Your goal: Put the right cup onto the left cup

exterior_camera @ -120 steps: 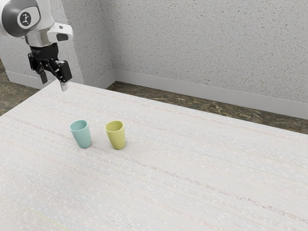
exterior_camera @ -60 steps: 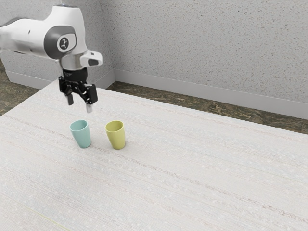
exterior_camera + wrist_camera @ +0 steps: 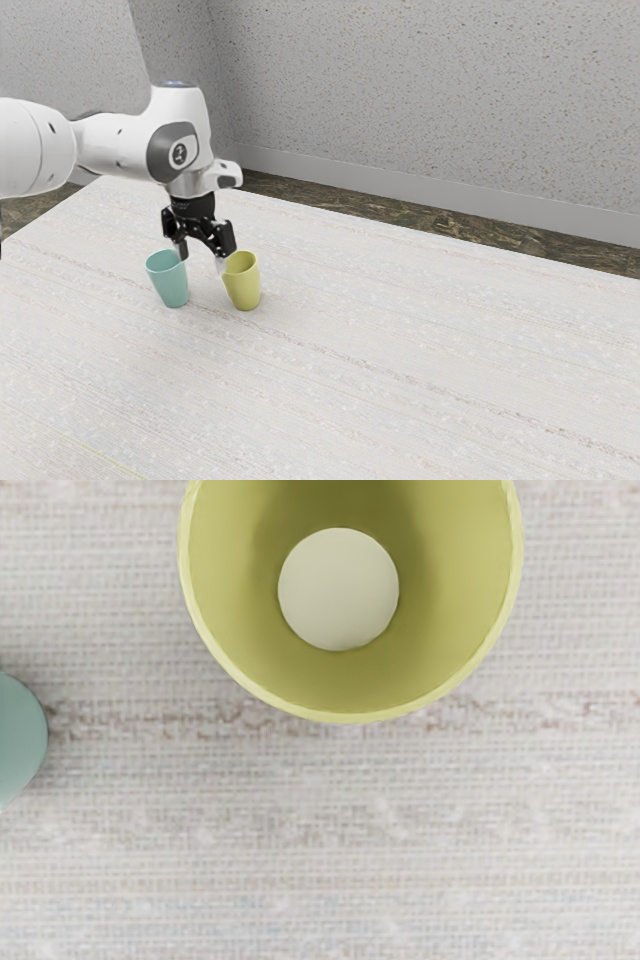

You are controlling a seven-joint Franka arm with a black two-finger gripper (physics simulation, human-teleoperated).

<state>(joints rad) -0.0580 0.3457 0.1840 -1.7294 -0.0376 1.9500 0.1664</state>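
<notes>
My gripper (image 3: 202,260) is open at rim height in the exterior view, its fingers spread with nothing between them. One fingertip overlaps the near side of the yellow cup's rim, the other the teal cup's rim; contact cannot be told. The yellow cup (image 3: 243,286) stands upright on the table, on the exterior view's right of the teal cup (image 3: 172,284), also upright. From above, the wrist view looks into the yellow cup (image 3: 340,685) down to its pale bottom; part of the teal cup (image 3: 18,740) lies to one side of it.
The pale, streaked tabletop (image 3: 380,350) extends around both cups. Past its far edge are a dark floor (image 3: 400,212) and a speckled grey wall (image 3: 420,90). A narrow gap separates the two cups.
My arm has reached farther over the table, toward the exterior view's right, and the hand has come down to the cups. Both cups stand where they were.
</notes>
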